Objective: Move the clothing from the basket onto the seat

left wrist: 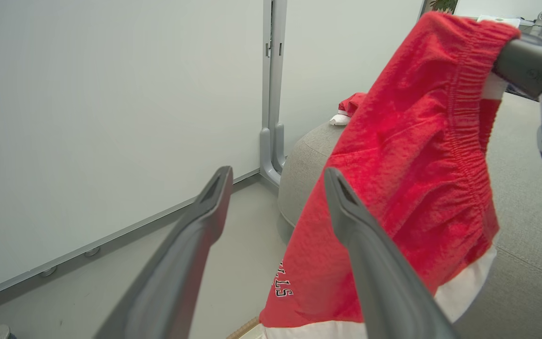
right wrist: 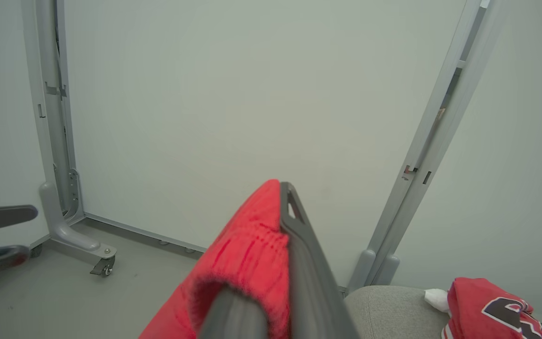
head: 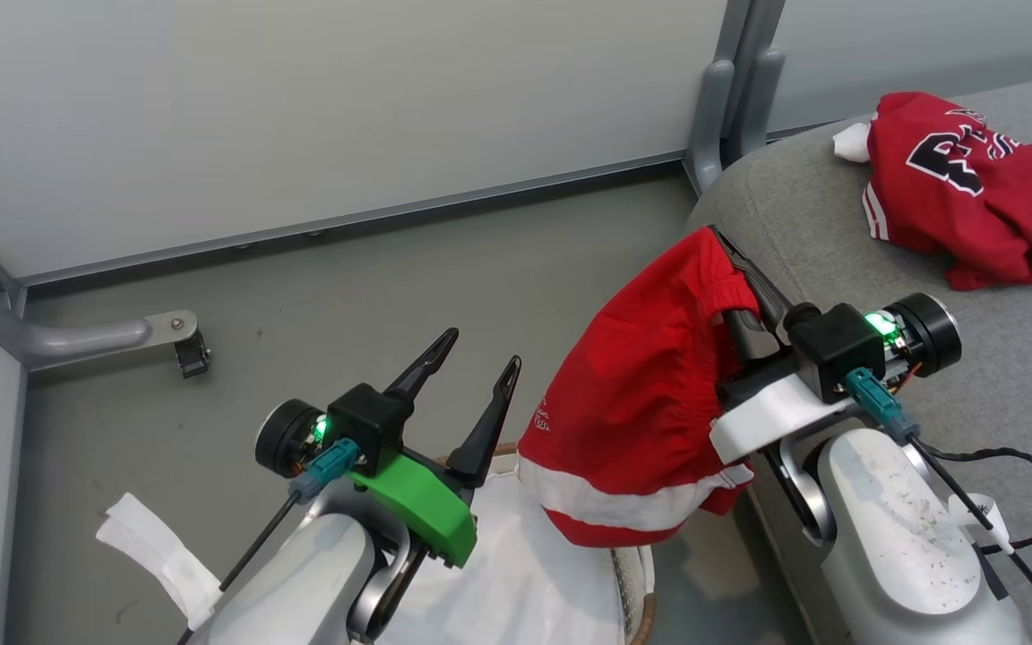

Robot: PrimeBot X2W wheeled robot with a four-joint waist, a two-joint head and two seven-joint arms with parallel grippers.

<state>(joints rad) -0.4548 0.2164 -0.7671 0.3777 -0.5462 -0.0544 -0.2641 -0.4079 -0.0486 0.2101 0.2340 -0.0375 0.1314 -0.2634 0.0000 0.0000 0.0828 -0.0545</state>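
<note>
Two red garments. Shorts [head: 641,403]: small lettering near the white hem, only "LLS" legible. Jersey [head: 973,197]: block letters, too crumpled to read; it lies on the seat [head: 794,206]. Right pincer [head: 720,237] clamped tight on the shorts' elastic waistband, with the shorts hanging between basket [head: 644,609] and seat. Left pincer [head: 484,348] spread wide, empty, beside the shorts.

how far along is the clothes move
Done: one red jersey lies on the seat. In hand: right gripper shut on the red shorts, hanging beside the seat; left gripper open, empty. Left: set the shorts down. The basket shows white liner.
</note>
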